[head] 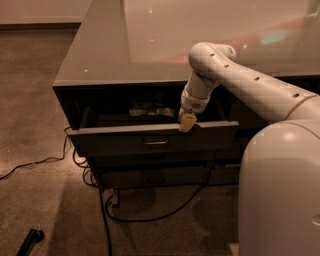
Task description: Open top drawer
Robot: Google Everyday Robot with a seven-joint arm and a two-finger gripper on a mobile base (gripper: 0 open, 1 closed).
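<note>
Top drawer (150, 137) partway out; your gripper (187, 122) sits on its front's top edge, right of handle (155, 142); grip state: cannot tell.

The floor (35, 100) is brown carpet, from 10 o'clock down to 6 o'clock. A pale wall (40, 10) shows at 11 o'clock. A big dark cabinet (165, 177) stands in the middle. Its smooth grey top (150, 45) shines at 12 o'clock, with a pink glow at 2 o'clock. The light is dim and warm. Black cables (150, 218) lie on the floor at 6 and 9 o'clock. A small black thing (30, 240) lies at 7 o'clock. The gripper (186, 122) is in the middle, at the cabinet's front.
</note>
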